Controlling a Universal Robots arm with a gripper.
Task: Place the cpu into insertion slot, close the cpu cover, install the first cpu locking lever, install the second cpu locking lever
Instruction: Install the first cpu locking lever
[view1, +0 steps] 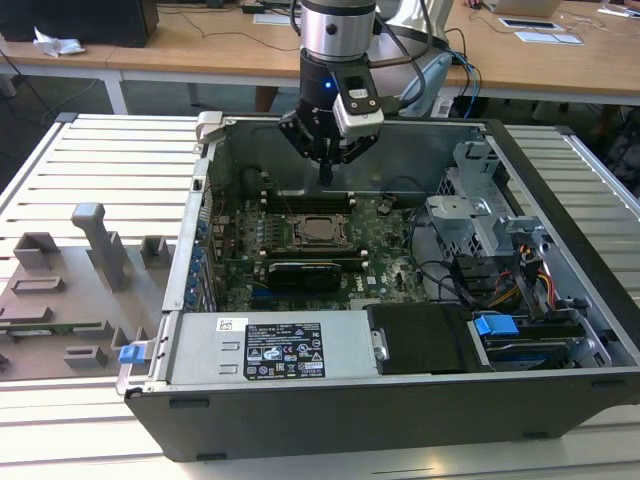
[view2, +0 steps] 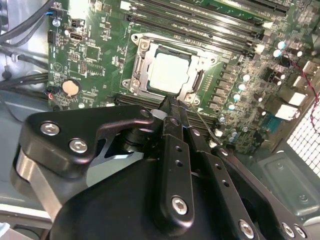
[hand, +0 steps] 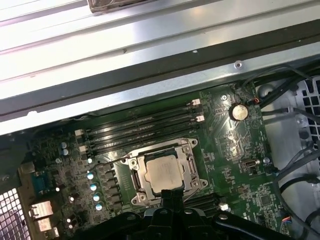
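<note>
Gripper (view1: 325, 178) hangs inside the open computer case (view1: 400, 140), its fingers pressed together with nothing between them and the tips well above the socket. In both wrist views the cpu (view2: 170, 72) (hand: 162, 172) lies flat in the socket on the motherboard (view1: 390, 250). The cpu cover (view2: 141, 70) (hand: 137, 175) appears folded down around it. A thin wire rod (view2: 202, 122), possibly a locking lever, slants out beside the fingertips.

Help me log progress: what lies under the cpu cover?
The cpu lies under the cpu cover, and its silver top shows through the window. The frame hides the chip's edges, and the chip hides the socket contacts beneath it.
</note>
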